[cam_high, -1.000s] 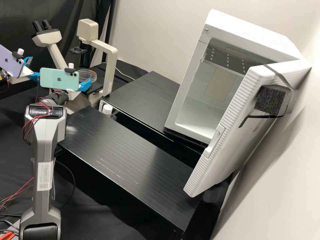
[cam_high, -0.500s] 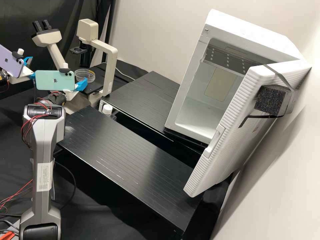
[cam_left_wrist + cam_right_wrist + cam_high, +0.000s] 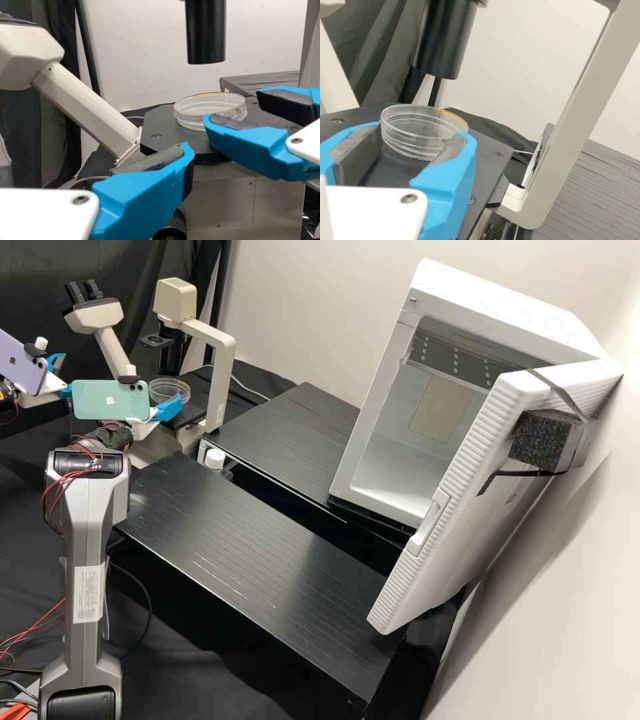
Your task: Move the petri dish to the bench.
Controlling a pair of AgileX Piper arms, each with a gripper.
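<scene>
Black cloth (image 3: 40,280) hangs behind the microscope (image 3: 225,367), and a pale wall (image 3: 313,300) stands beyond the bench (image 3: 220,667). On the far side of the black grooved panel (image 3: 253,553), we see a white cabinet (image 3: 507,313), its door (image 3: 460,507) open.

Compared with one second ago, we note the right gripper (image 3: 165,409) shifted slightly toward the left gripper (image 3: 65,375); most of this shift occurred in the first half second.

We locate the petri dish (image 3: 407,131) on the microscope stage (image 3: 490,150), lying flat beneath the black cylinder (image 3: 447,45). It is round, shallow and clear, with stacked ring-like edges and a yellowish band along part of the upper rim. We find the right fingers parted at the dish; we cannot tell whether they touch it. The left fingers stand wide apart.
</scene>
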